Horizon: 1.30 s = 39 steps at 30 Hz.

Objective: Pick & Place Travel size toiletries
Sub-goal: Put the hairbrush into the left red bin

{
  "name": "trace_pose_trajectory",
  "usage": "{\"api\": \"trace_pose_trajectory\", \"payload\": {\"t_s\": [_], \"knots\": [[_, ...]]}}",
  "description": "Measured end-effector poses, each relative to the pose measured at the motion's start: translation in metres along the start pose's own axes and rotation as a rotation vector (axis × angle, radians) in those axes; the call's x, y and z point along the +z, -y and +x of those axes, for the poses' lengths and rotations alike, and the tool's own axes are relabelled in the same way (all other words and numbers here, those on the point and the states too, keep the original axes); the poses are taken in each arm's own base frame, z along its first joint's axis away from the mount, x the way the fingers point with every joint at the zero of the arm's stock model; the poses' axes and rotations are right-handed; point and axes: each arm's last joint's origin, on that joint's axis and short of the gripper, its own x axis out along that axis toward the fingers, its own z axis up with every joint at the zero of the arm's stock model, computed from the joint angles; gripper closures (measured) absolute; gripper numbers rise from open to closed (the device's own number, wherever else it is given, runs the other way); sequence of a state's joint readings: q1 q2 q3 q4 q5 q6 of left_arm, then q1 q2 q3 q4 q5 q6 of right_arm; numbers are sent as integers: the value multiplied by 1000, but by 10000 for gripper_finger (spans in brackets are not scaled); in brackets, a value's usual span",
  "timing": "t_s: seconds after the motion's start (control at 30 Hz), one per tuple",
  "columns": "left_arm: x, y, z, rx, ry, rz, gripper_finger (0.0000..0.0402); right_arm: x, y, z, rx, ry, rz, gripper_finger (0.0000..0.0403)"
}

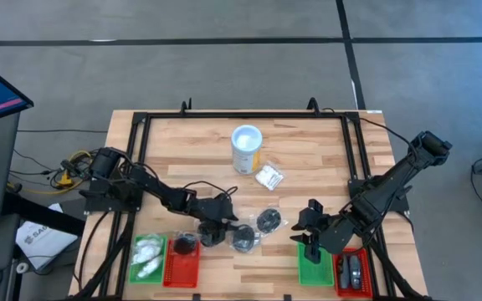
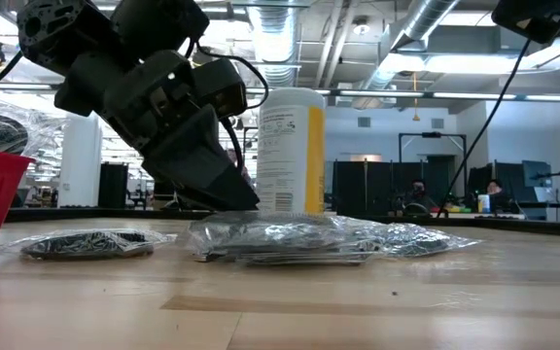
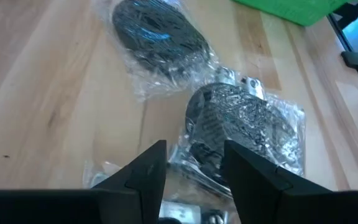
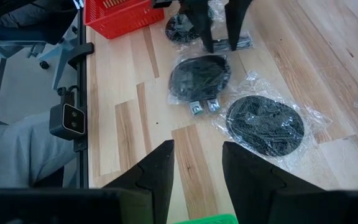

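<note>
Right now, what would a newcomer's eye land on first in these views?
Probably the cluster of black round packets in crinkly clear wrap at the table's front middle, with the left gripper down among them, jaws apart. Next, the white tub with its yellow label standing alone toward the back, then the bright green tray under the right gripper.

Black round packets (image 4: pixel 265 125), red tray (image 4: pixel 122 16), yellow-labelled white tub (image 1: pixel 247 149)
</note>
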State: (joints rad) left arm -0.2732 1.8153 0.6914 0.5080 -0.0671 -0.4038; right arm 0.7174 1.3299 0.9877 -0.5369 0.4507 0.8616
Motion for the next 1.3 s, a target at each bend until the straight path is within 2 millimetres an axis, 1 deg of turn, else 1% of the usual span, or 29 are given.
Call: {"api": "trace_pose_trajectory", "payload": {"t_s": [0.2,0.6,0.8,1.0,1.07,1.13,1.3], "knots": [[0,-2,0,8,-13,-2,248,0,0,0,0,0,2,275],[-2,-1,0,-39,-42,-27,248,0,0,0,0,0,0,275],[-5,-1,0,-30,-68,-27,248,0,0,0,0,0,1,275],[-14,-3,10,-20,-86,-22,250,0,0,0,-1,0,0,275],[-17,-4,12,-18,-100,-20,261,0,0,0,0,0,-2,275],[-18,-3,12,-36,-108,-20,285,0,0,0,0,0,-5,275],[-15,-1,5,-61,-124,-1,382,0,0,0,0,0,-5,275]]}}
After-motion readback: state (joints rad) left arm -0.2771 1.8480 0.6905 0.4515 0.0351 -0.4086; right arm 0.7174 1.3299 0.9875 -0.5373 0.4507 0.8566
